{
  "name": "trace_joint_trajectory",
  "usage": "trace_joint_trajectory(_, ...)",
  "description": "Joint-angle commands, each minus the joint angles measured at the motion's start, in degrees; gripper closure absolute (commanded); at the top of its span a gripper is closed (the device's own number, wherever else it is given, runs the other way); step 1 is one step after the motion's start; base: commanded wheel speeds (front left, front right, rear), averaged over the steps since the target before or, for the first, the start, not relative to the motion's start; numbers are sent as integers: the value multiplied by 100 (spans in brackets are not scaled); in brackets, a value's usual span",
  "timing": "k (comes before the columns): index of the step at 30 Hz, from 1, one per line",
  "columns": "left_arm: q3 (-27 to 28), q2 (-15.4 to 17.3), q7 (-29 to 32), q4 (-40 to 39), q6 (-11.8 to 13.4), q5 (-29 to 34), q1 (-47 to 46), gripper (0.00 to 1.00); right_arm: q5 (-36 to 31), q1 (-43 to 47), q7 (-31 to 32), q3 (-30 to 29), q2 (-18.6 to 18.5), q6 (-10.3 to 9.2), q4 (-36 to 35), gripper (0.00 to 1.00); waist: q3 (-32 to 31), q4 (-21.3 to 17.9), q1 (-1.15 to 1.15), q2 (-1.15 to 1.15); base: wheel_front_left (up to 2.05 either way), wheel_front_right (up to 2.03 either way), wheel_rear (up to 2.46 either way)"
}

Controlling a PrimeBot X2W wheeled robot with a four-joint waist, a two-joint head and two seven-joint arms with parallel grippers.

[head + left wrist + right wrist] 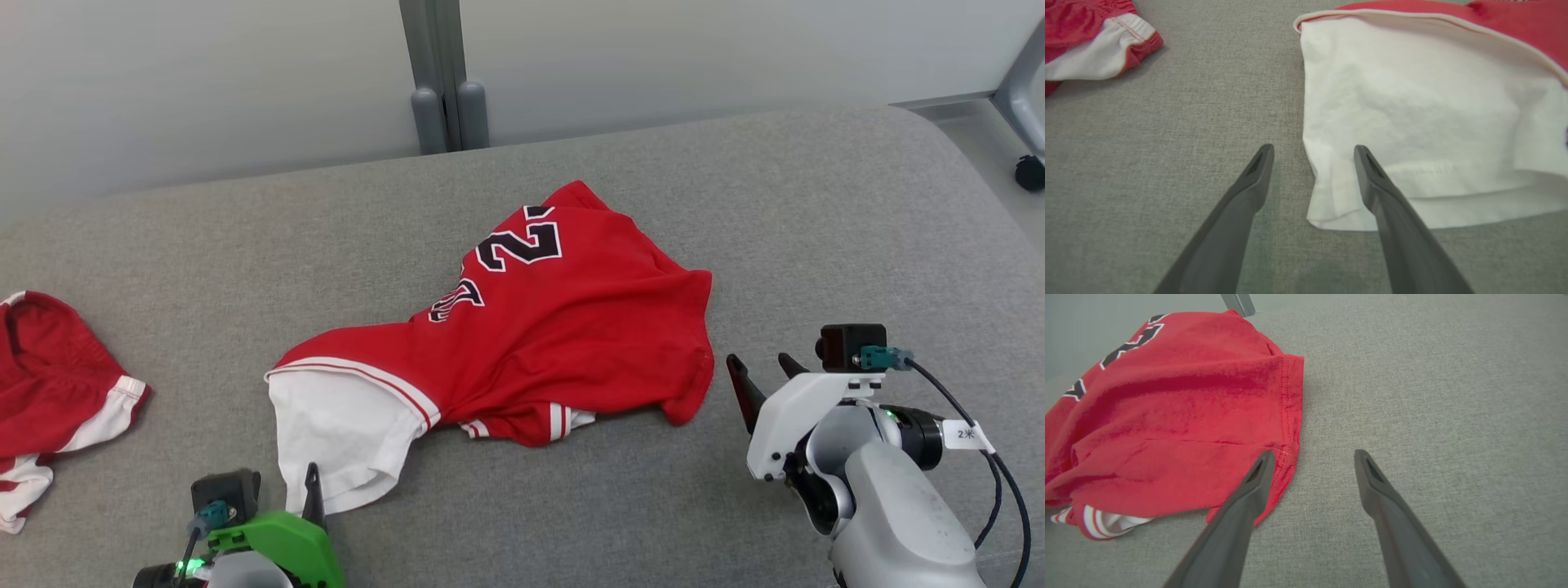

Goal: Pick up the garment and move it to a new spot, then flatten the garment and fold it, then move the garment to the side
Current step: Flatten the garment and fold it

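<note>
Grey woven fabric covers the worktop (816, 245). The garment (555, 327), a red jersey with black, white-edged numerals, lies crumpled near the middle of the worktop. Its numbered part points toward the far edge. A white inner layer with red-striped trim spreads from its left end toward the near edge.

Left pincer (309, 490): positioned at the near edge, at the near corner of the white layer. In the left wrist view the left pincer (1312, 151) has its fingers apart. One finger (1372, 175) is over the white fabric of the garment (1412, 114); the other is over bare worktop cover. The side hem of the white layer runs between them. Contact with the fabric cannot be determined.

Right pincer (758, 363): positioned just beside the right end of the garment, nearer the near edge than the far edge. In the right wrist view the right pincer (1312, 455) has its fingers apart and holds nothing. One finger (1257, 473) overlaps the stitched red hem corner of the garment (1167, 416); the other is over bare cover.

A second red-and-white garment (49, 392) lies bunched toward the left side of the worktop, well apart from the jersey, and also appears in the left wrist view (1094, 45). A grey post (445, 82) stands behind the far edge.
</note>
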Motion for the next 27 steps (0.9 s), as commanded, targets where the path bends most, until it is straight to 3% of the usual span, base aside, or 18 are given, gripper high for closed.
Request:
trace_joint_trajectory(1,-31,5,5,51,51,58,-171,0,47,-138,53,-26,-17,-4,175,0,149,66,0,0,0,0,0)
trace_joint_trajectory(7,-167,-25,163,368,166,70,-514,0,201,-665,-15,137,-15,-4,855,0,411,236,0,0,0,0,0)
trace_joint_trajectory(21,-395,-79,333,938,23,-253,-716,0,263,-1230,-381,446,-5,-3,2153,0,672,399,0,0,0,0,0)
trace_joint_trajectory(22,-409,-82,356,970,-3,-274,-718,39,267,-1253,-427,446,-5,-3,2197,0,675,398,0,0,0,0,0)
trace_joint_trajectory(23,-420,-85,397,1009,-42,-300,-730,83,292,-1282,-484,450,-5,-3,2248,4,678,397,0,0,0,0,0)
trace_joint_trajectory(24,-429,-87,420,1037,-67,-310,-729,100,311,-1303,-516,462,-6,-3,2286,28,678,396,0,0,0,0,0)
trace_joint_trajectory(25,-442,-93,473,1085,-105,-356,-718,100,333,-1321,-531,503,-5,-2,2334,69,676,397,0,0,0,0,0)
trace_joint_trajectory(26,-459,-103,521,1126,-129,-379,-707,100,352,-1342,-548,547,-2,-2,2370,97,673,398,0,0,0,0,0)
trace_joint_trajectory(27,-471,-111,512,1141,-153,-416,-704,100,393,-1365,-559,610,5,-2,2410,100,663,400,0,0,0,0,0)
